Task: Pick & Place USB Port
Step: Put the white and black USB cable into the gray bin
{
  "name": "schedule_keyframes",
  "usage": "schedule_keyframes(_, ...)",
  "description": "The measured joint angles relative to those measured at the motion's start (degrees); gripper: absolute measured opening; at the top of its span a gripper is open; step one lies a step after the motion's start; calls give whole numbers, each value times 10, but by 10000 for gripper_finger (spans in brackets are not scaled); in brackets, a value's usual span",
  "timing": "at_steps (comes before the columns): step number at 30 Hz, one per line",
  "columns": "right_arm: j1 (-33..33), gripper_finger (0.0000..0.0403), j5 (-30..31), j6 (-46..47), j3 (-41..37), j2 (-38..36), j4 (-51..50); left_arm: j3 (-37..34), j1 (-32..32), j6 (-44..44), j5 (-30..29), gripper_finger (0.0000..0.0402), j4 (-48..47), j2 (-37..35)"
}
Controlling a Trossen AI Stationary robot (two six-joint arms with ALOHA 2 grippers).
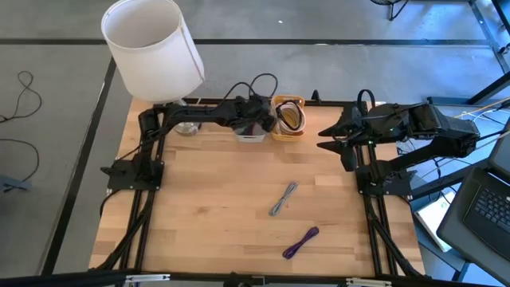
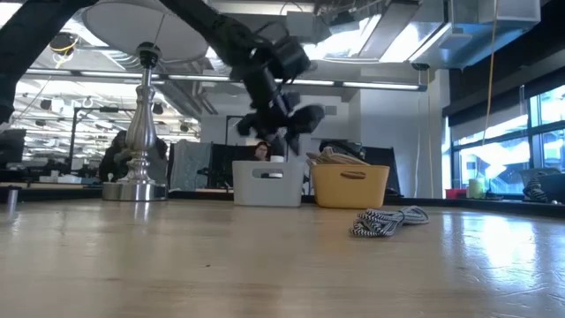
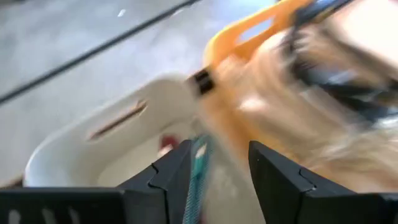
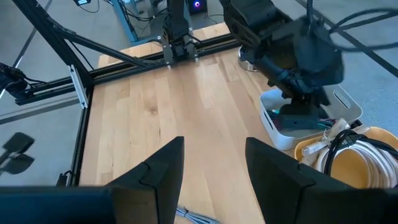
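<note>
Fingers of the left gripper (image 3: 214,177) stand apart, right above the white bin (image 1: 250,132), with a teal-tipped cable (image 3: 199,163) between them, apparently dropping in. Keep centred over the bin, clear of the yellow basket (image 1: 288,118) beside it. Farther off, the right gripper (image 1: 333,137) waits open; a grey cable (image 1: 283,198) and purple cable (image 1: 300,242) lie on the table (image 1: 207,207).

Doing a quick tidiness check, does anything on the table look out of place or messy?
Two cables lie loose on the wood: a grey one mid-table and a purple one nearer the front, away from the white bin and yellow bin.
</note>
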Motion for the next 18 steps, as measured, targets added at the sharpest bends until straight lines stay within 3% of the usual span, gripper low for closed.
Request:
schedule_keyframes(6, 0, 174, 0, 0, 0, 0, -1, 79, -33, 67, 23, 145, 1, -4)
schedule_keyframes(8, 0, 174, 0, 0, 0, 0, -3, 103, -51, 85, 57, 142, -11, -9)
schedule_keyframes(15, 0, 174, -24, 4, 0, 0, -37, 142, -139, 73, 330, 132, -66, -76)
schedule_keyframes(18, 0, 174, -24, 2, 0, 0, -48, 142, -198, 27, 370, 128, -119, -102)
